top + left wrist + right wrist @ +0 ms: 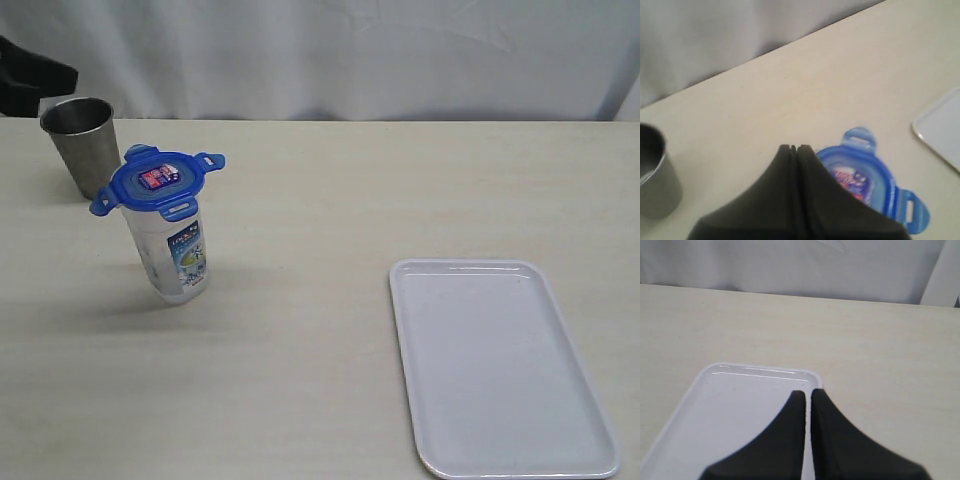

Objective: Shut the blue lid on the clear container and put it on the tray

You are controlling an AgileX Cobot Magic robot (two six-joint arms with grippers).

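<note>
The tabletop (pixel 320 200) is a pale beige surface with a faint wood grain, and it fills the exterior view from the lower edge up to a white cloth (pixel 350 50) that hangs across the top of the frame. My left fingers (pixel 785 170) are clenched, pad against pad, with nothing between them. The left wrist view shows them in front of the blue lid (pixel 157 180), which they partly hide from that camera; they do not touch it. My right fingers (pixel 790 425) are likewise clenched on nothing and are held well above the tabletop, clear of the tray (pixel 500 370). In the exterior view the blue lid sits on top of the clear container (pixel 175 260) at the left of the frame, with its four flaps splayed outward. The container stands on its base on the tabletop, printed label facing the camera; its contents cannot be made out. A metal cup (pixel 85 140) stands upright just behind it, toward the upper left, and its contents cannot be made out either. The tray lies flat at the lower right of the frame, well apart from the container.
</note>
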